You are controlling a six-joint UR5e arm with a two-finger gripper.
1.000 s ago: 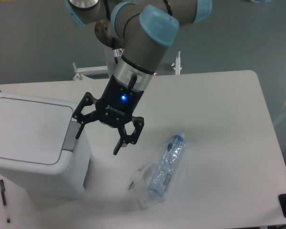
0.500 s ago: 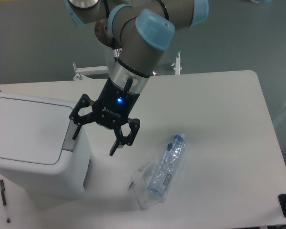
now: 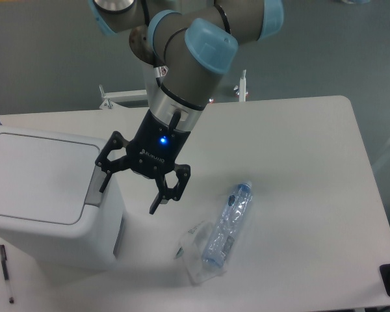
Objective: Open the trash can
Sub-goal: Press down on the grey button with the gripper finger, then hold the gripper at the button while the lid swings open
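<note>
White worktop [image 3: 299, 149] against grey floor, trash can [image 3: 45, 195] at its left edge — lid shut, hand [image 3: 129, 193] spread wide just beside the can's grey tab [image 3: 93, 188], plastic bottle [image 3: 227, 224] further right.

Trash can [image 3: 49, 214]: large white plastic box bin, rounded corners, upright on table at left edge of view. Flat white lid [image 3: 39, 175] shut, lying flush on top. Grey rectangular push-button tab [image 3: 94, 186] at lid's right edge, partly hidden behind gripper finger. Right wall in shadow.
</note>
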